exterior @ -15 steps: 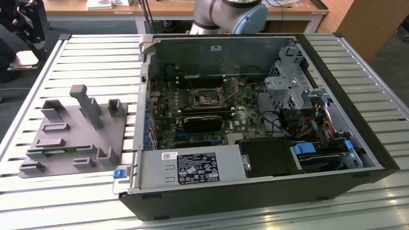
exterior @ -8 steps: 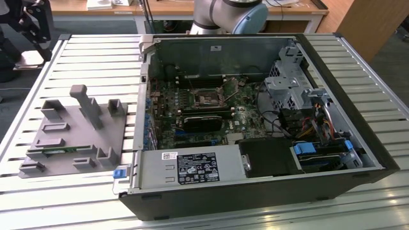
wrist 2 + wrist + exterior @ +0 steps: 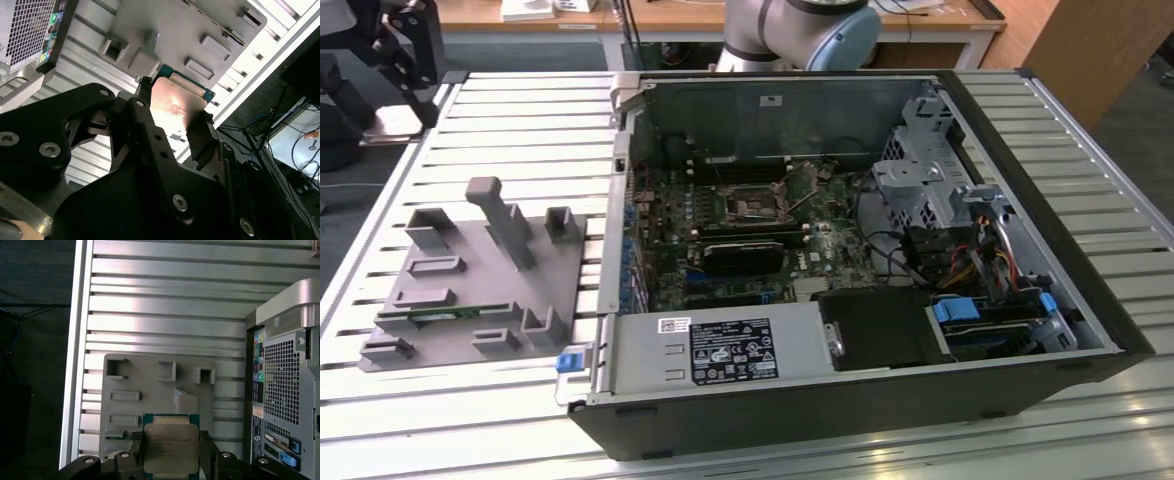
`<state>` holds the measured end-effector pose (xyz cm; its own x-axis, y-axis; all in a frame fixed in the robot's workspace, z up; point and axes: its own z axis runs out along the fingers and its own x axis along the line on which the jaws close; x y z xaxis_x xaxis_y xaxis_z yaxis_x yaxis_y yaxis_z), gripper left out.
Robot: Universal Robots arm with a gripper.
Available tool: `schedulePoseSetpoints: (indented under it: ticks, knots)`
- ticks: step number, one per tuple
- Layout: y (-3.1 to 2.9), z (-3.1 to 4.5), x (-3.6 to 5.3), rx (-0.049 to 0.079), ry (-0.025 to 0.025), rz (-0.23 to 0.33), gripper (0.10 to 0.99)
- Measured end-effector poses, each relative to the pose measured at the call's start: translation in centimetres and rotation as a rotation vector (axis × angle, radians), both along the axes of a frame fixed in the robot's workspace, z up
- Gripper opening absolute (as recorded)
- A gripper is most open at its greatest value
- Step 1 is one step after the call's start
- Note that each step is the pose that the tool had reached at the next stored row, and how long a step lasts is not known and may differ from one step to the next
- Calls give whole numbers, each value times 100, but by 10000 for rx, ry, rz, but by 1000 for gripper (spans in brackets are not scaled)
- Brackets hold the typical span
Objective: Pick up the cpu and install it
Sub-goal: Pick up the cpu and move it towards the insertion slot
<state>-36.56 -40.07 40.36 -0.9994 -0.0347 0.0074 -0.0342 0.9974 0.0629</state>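
The cpu [image 3: 171, 447], a small square chip with a silver-grey top and a green rim, sits clamped between two black fingers [image 3: 207, 450]. My gripper [image 3: 172, 455] is shut on it by two opposite edges. In the second wrist view the cpu [image 3: 175, 102] shows its shiny face between the same fingers, with my gripper [image 3: 172, 117] held well above the grey tray [image 3: 165, 25]. The grey tray [image 3: 150, 375] lies below on the slatted table. On the motherboard in the open computer case [image 3: 854, 250], the dark square socket frame [image 3: 754, 207] shows.
The grey tray [image 3: 454, 290] lies at the exterior view's left with upright pegs and a green memory stick [image 3: 447, 315] in a slot. The case's rear panel [image 3: 280, 390] stands beside the tray. The arm's base [image 3: 801, 35] is behind the case.
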Motion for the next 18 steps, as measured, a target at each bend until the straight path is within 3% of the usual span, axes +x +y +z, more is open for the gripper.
schedulePoseSetpoints:
  ticks: [9, 18]
  knots:
    - [8, 0, 110, 0, 0, 0, 533]
    - [20, 0, 352, 1, -1, 0, 533]
